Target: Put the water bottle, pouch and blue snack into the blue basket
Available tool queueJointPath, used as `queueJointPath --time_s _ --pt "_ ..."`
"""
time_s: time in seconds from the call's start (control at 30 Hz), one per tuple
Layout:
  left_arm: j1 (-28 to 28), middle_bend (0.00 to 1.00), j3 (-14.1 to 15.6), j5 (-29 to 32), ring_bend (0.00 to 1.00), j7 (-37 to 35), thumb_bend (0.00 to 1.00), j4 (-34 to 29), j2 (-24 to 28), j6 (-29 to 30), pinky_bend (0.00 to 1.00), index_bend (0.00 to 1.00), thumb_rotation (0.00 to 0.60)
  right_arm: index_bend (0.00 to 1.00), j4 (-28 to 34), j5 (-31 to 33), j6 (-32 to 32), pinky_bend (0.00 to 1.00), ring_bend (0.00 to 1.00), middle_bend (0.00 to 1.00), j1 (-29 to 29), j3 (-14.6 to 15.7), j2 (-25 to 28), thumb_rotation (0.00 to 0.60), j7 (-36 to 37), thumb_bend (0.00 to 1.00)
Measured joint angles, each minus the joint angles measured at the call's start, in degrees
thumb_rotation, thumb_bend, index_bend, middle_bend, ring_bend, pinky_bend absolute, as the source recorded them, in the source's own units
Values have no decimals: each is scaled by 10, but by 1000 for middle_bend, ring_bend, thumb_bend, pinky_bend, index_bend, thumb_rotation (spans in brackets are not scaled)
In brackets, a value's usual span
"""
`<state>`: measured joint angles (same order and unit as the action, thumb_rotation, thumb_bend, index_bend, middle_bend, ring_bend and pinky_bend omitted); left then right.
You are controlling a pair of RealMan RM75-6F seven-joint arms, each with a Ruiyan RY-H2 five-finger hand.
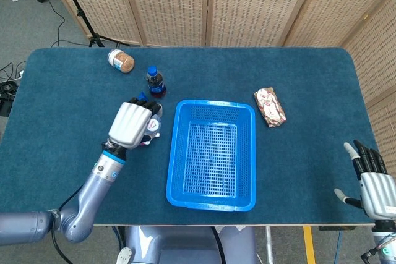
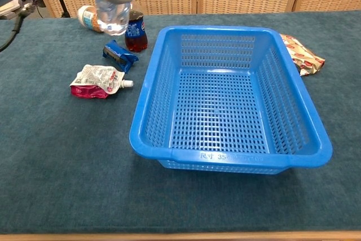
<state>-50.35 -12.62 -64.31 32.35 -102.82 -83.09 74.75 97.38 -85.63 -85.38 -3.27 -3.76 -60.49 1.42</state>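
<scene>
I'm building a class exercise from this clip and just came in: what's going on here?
The left robot hand holds the clear water bottle in the air, left of the blue basket, which has nothing in it yet. The pouch and the blue snack lie on the table beside the basket. The right robot hand is open at the table's near right edge, holding nothing.

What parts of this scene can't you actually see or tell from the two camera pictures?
- Left hand: in the chest view the top edge cuts it off; only fingers on the water bottle show.
- Pouch and blue snack: mostly hidden beneath that hand in the head view.
- Right hand: outside the chest view.
</scene>
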Motion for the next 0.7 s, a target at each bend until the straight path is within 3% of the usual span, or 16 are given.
queueJointPath --time_s 0.43,0.53,0.63,0.7 --pt "-81 525 -62 -11 530 47 351 37 -101 -35 486 841 600 8 -10 7 -1 0 0 0 3 -4 8 600 45 156" --pt "-96 475 -67 -1 516 57 322 45 -124 -46 486 825 600 8 -14 7 -1 0 0 0 4 -5 10 600 57 156" --pt "-106 353 -65 6 414 64 298 56 -146 -57 473 682 600 8 -17 10 -2 0 0 0 6 -6 12 600 64 156" --pt "-112 252 -60 14 302 68 261 68 -161 -67 393 552 600 8 -18 10 -3 0 0 0 7 -6 13 600 68 156"
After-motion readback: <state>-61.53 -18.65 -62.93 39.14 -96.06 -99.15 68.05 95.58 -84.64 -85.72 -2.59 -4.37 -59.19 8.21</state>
